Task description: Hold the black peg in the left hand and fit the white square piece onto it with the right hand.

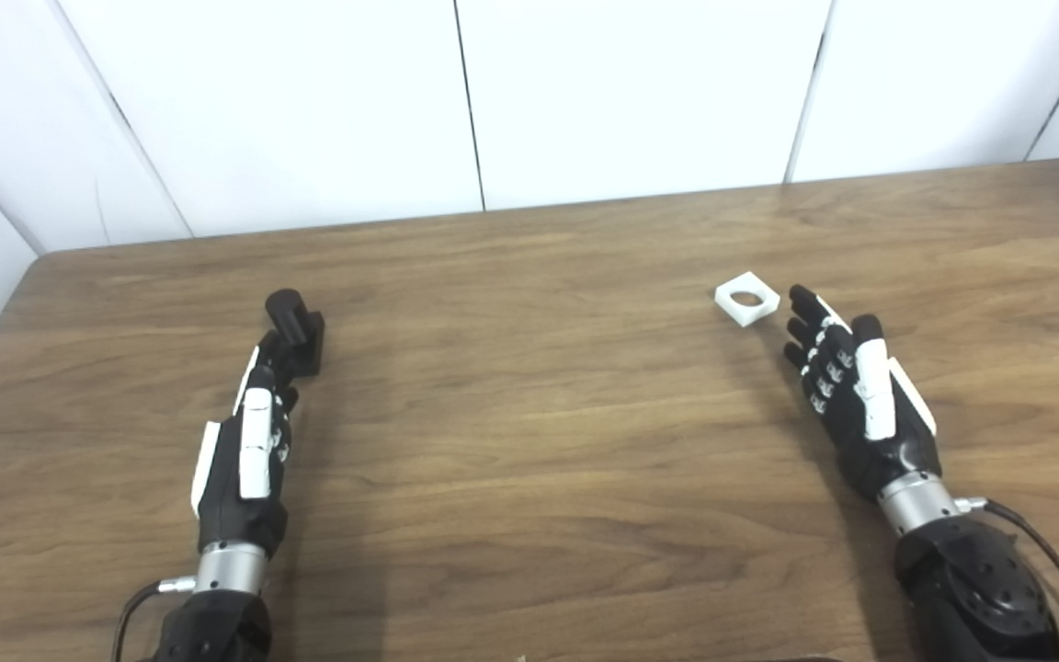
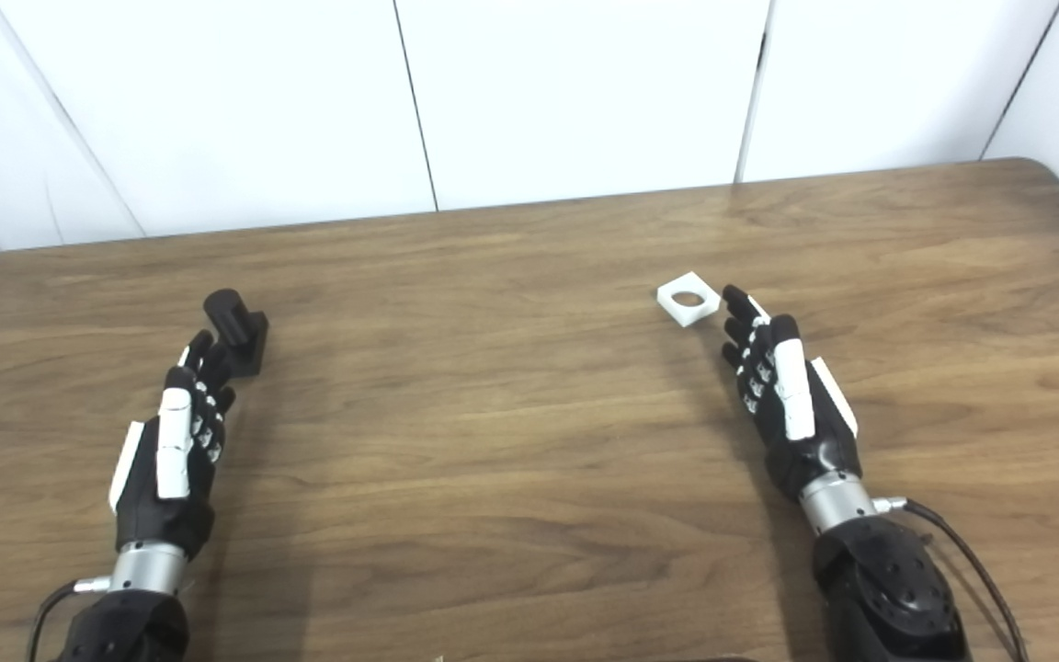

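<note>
The black peg [image 1: 295, 326], a short cylinder on a square black base, stands on the wooden table [image 1: 529, 414] at the left. My left hand [image 1: 249, 441] is open just in front of it, fingertips well above the table, holding nothing. The white square piece [image 1: 747, 298] with a round hole lies flat on the table at the right. My right hand [image 1: 851, 395] is open just to the right and in front of it, fingertips close to its edge but apart from it. Both also show in the right eye view: peg [image 2: 233, 329], white piece [image 2: 688, 298].
White wall panels [image 1: 529, 92] stand behind the table's far edge. The table's left edge and rounded far corners are in view. Cables run from both wrists at the bottom.
</note>
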`<move>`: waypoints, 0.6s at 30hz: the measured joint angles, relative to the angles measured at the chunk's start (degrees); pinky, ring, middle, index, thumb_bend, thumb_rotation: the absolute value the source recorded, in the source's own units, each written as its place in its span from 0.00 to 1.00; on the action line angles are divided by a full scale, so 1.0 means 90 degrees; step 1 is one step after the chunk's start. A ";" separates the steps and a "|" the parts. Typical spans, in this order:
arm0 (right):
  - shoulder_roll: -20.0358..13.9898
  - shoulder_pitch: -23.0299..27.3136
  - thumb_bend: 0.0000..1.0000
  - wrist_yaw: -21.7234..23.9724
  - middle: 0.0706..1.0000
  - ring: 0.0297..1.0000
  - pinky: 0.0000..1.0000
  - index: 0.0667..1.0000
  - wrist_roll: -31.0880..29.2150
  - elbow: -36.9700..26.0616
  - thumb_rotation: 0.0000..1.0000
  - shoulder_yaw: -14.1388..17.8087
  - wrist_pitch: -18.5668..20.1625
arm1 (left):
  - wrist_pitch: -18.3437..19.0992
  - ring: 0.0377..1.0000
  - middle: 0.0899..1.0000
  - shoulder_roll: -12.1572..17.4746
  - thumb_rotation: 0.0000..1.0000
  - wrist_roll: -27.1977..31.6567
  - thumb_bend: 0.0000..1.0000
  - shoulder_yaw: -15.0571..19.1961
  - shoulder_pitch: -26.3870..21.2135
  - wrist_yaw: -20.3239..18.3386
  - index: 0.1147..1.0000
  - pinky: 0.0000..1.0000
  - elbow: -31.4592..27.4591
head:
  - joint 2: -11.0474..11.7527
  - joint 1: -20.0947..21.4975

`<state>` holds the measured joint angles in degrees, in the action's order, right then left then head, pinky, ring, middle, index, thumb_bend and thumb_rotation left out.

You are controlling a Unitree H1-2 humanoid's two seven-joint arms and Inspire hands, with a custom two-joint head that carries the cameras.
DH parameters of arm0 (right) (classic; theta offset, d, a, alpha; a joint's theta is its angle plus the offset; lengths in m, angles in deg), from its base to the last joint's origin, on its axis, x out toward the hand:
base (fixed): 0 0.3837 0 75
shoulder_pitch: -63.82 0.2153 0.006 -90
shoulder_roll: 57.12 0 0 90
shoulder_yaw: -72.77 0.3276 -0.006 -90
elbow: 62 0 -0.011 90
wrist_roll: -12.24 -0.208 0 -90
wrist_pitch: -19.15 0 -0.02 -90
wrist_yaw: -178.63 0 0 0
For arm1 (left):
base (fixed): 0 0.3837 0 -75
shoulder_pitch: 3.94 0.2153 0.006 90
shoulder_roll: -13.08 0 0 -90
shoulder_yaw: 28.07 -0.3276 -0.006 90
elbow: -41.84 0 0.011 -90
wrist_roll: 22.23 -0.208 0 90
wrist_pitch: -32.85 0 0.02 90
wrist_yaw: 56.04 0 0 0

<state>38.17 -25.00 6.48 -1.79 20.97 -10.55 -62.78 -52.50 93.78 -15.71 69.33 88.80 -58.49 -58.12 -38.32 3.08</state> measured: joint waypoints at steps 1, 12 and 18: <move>0.0002 -0.0001 0.66 -0.0001 0.99 1.00 1.00 0.93 0.0001 -0.0006 1.00 -0.0001 0.0005 | 0.0000 1.00 1.00 0.0005 1.00 -0.0001 0.53 0.0001 0.0000 0.0000 1.00 1.00 -0.0001 | 0.0000 -0.0010; 0.0034 -0.0016 0.65 -0.0006 0.99 1.00 1.00 0.92 -0.0015 -0.0023 1.00 0.0002 0.0008 | 0.0121 1.00 1.00 0.0038 1.00 -0.0059 0.55 -0.0008 -0.0003 0.0001 1.00 1.00 -0.0108 | -0.0010 -0.0039; 0.0044 -0.0022 0.65 -0.0006 0.99 1.00 1.00 0.93 -0.0019 -0.0025 1.00 0.0002 0.0008 | 0.0255 1.00 1.00 0.0133 1.00 -0.0669 0.67 -0.0048 -0.0066 0.0116 1.00 1.00 -0.0330 | -0.0010 -0.0068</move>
<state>38.56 -25.19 6.43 -1.96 20.74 -10.53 -62.71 -50.20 94.98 -21.73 68.90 88.20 -57.45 -61.09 -38.41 2.46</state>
